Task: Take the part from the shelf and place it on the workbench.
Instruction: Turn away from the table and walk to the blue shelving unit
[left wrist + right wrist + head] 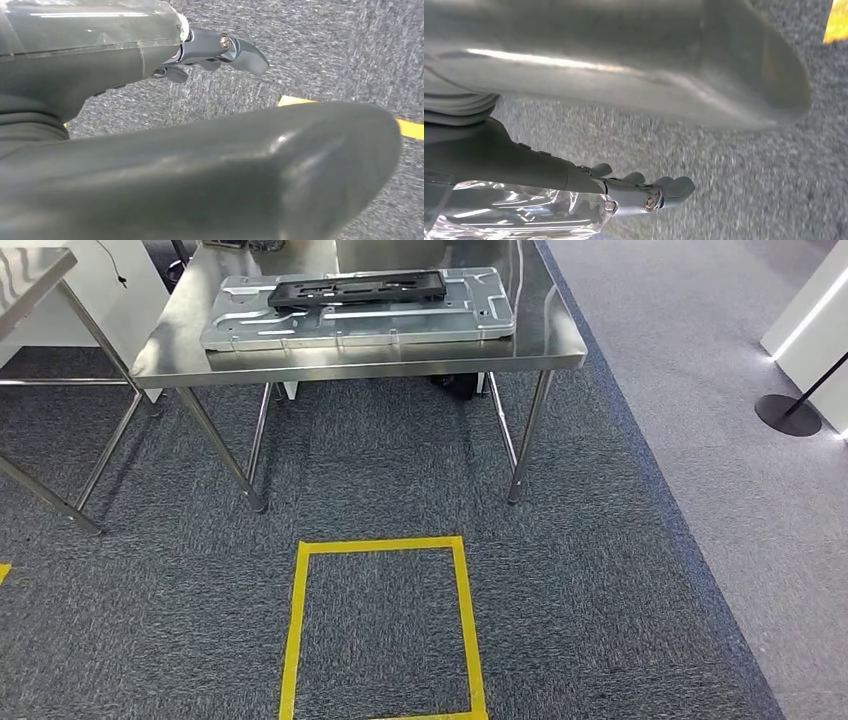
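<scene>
A steel workbench [545,340] stands ahead of me. A silver sheet-metal panel [360,318] lies flat on it, and a long black part [357,287] lies on that panel. My left hand [210,160] hangs over the grey carpet with its dark fingers [225,49] stretched out, holding nothing. My right hand [634,75] also hangs over the carpet, its fingers [649,192] extended and apart, with nothing in it.
A yellow taped square [296,640] marks the carpet in front of the workbench. A second steel table [30,275] stands at the left. A black stanchion base [788,415] sits on the lighter floor at the right, near a white wall panel [810,300].
</scene>
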{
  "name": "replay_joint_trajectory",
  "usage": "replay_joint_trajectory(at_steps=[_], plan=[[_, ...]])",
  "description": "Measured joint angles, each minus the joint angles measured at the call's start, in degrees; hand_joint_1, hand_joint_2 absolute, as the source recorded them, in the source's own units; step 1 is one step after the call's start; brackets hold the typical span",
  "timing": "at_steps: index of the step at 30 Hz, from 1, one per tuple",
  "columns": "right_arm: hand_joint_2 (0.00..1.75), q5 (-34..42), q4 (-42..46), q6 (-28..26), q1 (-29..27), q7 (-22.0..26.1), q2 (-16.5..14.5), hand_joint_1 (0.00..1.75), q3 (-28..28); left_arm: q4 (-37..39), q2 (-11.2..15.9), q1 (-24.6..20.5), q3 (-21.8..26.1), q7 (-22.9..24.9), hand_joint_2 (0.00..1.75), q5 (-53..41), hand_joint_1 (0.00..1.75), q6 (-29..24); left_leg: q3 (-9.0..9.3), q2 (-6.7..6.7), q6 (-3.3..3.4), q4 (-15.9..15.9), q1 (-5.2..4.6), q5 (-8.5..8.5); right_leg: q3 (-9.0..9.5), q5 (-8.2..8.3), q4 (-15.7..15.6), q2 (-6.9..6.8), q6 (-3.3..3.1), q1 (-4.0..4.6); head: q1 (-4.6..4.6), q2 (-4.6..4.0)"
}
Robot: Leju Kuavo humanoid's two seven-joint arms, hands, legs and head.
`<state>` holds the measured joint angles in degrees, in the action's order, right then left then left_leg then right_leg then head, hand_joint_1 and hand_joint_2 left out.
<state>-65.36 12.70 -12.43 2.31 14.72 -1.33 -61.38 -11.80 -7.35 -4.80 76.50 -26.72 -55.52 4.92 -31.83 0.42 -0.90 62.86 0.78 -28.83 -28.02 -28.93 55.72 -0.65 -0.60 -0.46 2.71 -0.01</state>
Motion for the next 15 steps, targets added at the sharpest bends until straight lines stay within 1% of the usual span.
replay_joint_trajectory(at_steps=[1,2,3,5,6,8,9,10,11,12,15], plan=[[0.87,0.3,0.0,0.6,0.1,-0.3,0.0,0.0,-0.1,0.0,0.0,0.0,0.0,0.1,0.0,0.0,0.0,0.0,1.95,-0.03,0.24,-3.2,-0.07,0.48,-0.25,0.07,0.2,0.0,0.29,0.05,0.0,0.01],[1.31,0.6,0.0,1.1,0.2,-0.8,-0.1,0.0,-0.3,0.0,0.0,-0.1,0.0,0.3,0.0,0.0,0.0,-0.1,2.96,-0.05,0.52,-5.1,-0.16,0.46,-0.45,0.16,0.4,-0.01,0.61,0.13,0.0,0.0],[1.75,0.8,0.0,1.5,0.3,-1.4,-0.1,0.0,-0.5,0.0,0.0,-0.1,0.0,0.5,0.0,0.0,0.0,-0.1,3.13,-0.07,0.84,-5.7,-0.3,0.26,-0.63,0.31,0.5,-0.01,0.97,0.18,0.0,-0.01],[1.75,0.9,0.0,1.8,0.4,-2.7,-0.1,0.0,-0.9,0.0,0.0,0.0,0.0,1.1,0.0,0.0,0.0,-0.3,2.7,-0.05,1.59,-6.0,-0.26,0.55,-0.81,0.41,0.6,0.01,1.67,0.14,0.0,-0.01],[1.75,0.9,0.0,1.9,0.5,-3.5,-0.1,0.0,-1.1,0.0,0.0,-0.1,0.0,1.6,0.44,0.0,0.0,-0.4,2.56,-0.08,1.82,-6.1,-0.3,0.68,-0.92,0.52,0.5,0.01,1.48,0.12,0.0,0.0],[1.75,1.1,0.0,1.9,0.6,-5.3,-0.2,0.0,-1.5,0.0,0.0,-0.1,0.1,2.3,1.31,0.0,0.0,-0.4,2.42,-0.08,2.05,-6.1,-0.5,0.83,-1.1,0.46,0.5,0.04,0.64,0.02,0.0,0.0],[1.31,1.3,-0.1,2.1,0.6,-6.0,-0.2,0.0,-1.8,0.0,0.0,-0.1,0.1,2.6,1.75,0.0,0.0,-0.5,2.34,-0.1,2.06,-6.1,-0.65,0.81,-1.15,0.63,0.4,0.01,0.12,0.03,0.0,-0.01],[0.87,1.6,-0.1,2.3,0.6,-6.6,-0.2,0.0,-2.1,0.0,0.0,-0.1,0.2,2.8,1.75,0.1,0.0,-0.5,2.28,-0.08,2.18,-6.0,-0.74,0.87,-1.17,0.69,0.4,0.02,0.16,-0.03,0.0,-0.01],[0.44,1.8,-0.1,2.6,0.6,-6.9,-0.2,0.0,-2.3,0.0,0.0,-0.1,0.3,2.9,1.75,0.1,0.0,-0.5,2.22,-0.06,2.32,-6.0,-0.8,0.93,-1.19,0.9,0.3,0.03,0.37,-0.1,0.0,-0.01],[0.44,2.0,-0.1,2.9,0.6,-7.2,-0.2,0.0,-2.5,0.0,0.0,-0.1,0.3,3.1,1.75,0.2,0.0,-0.5,2.14,-0.05,2.44,-6.0,-0.85,1.01,-1.22,1.08,0.2,0.04,0.58,-0.15,0.0,-0.01],[1.75,2.8,-0.2,4.2,0.7,-7.5,-0.2,0.0,-3.2,0.0,-0.1,-0.2,0.5,4.2,1.75,0.5,0.0,-0.4,1.96,-0.04,2.69,-5.9,-0.99,1.17,-1.32,1.47,0.0,0.05,1.15,-0.28,0.0,0.0]])
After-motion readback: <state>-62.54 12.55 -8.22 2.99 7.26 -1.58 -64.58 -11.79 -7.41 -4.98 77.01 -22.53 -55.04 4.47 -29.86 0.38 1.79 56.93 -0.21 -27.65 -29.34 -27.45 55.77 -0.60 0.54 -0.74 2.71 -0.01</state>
